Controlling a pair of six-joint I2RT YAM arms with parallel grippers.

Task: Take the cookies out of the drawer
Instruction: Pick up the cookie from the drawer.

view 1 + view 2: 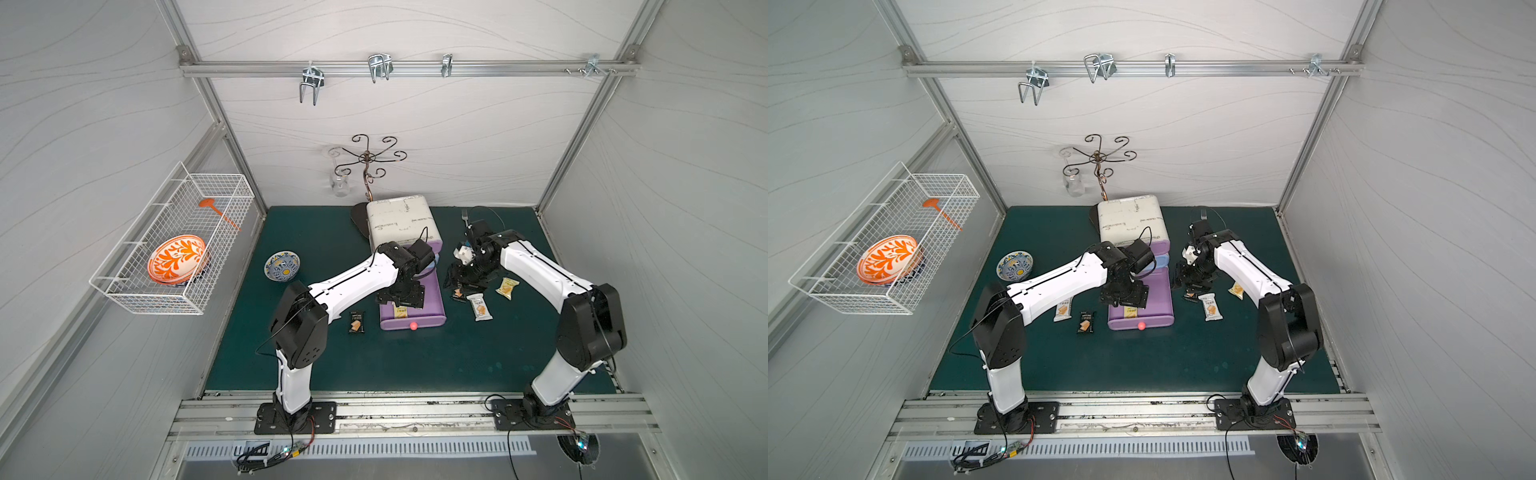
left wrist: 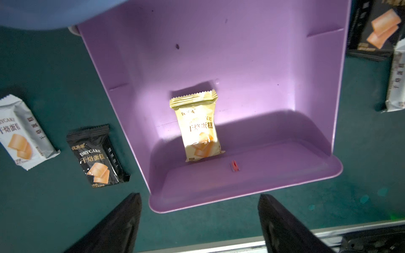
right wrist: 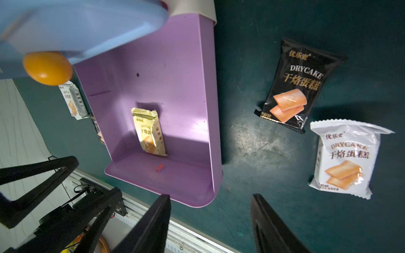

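Mat (image 1: 415,361), dark green: we logged it as the work surface, with both arm bases at its near edge.

Black packet (image 1: 356,322): lay flat on the mat, just left of the drawer front. White packet (image 1: 1063,311): lay beside it, further left, close under the left arm.

Purple drawer (image 2: 241,65): stood pulled out toward the near edge, with a red knob (image 1: 413,326) on its front.

Pale yellow packet (image 2: 197,129): the one cookie we found inside the drawer, flat on its floor close to the front wall.

Left gripper (image 2: 199,197): hung above the drawer. Its jaws stood wide apart with nothing between them.

Second white packet (image 3: 346,153), second black packet (image 3: 289,87) and second pale yellow packet (image 1: 507,288): we counted all three on the mat right of the drawer, near one another.

Right gripper (image 3: 210,197): hung over the mat just right of the drawer, jaws apart and holding nothing.

Patterned bowl (image 1: 282,266): sat on the mat, left of the cabinet.

White cabinet (image 1: 399,222): housed the purple drawer. We noted a blue drawer above it with an orange knob (image 3: 47,68).

Fork (image 1: 464,216): lay at the mat's far edge.

Scrolled metal stand (image 1: 368,160): stood by the back wall, with a clear glass (image 1: 340,183) hung from it.

Wire basket (image 1: 216,185): was mounted on the left wall and held an orange-and-white plate (image 1: 176,257).
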